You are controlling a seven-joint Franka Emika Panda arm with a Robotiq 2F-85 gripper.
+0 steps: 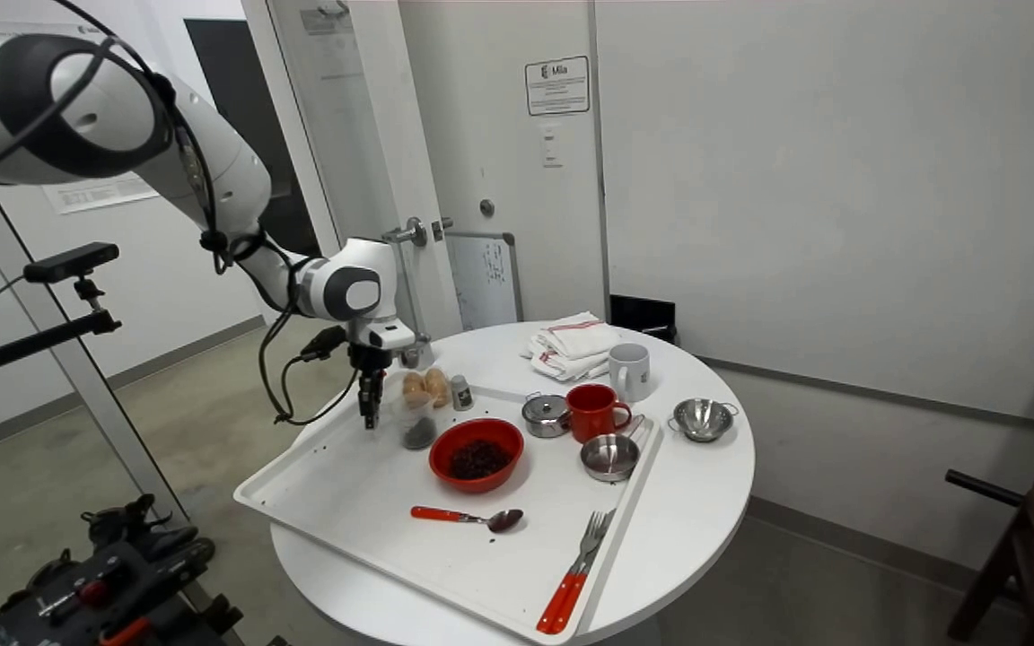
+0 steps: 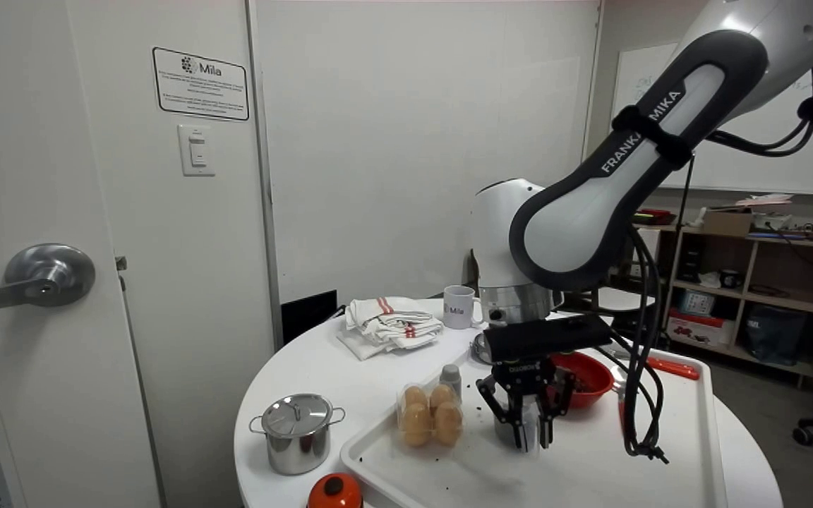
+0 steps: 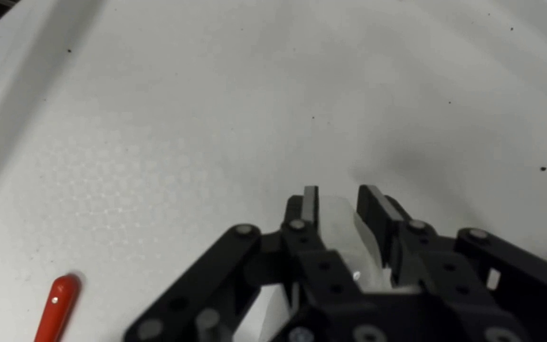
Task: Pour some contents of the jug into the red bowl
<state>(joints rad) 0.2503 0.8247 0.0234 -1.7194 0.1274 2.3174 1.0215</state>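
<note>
Bowl (image 1: 478, 431) and spoon (image 1: 450, 515) on tray (image 1: 346, 484)

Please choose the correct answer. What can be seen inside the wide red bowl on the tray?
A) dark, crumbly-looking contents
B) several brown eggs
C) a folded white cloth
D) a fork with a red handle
A, because in an exterior view the red bowl shows dark, crumbly-looking contents spread over its bottom.

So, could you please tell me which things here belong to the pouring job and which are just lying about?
For the job:
jug
red bowl
gripper

Just lying about:
spoon
fork
knife
red mug
white mug
folded cloths
eggs
shallow steel bowl
tall lidded pot
small lidded pot
</note>
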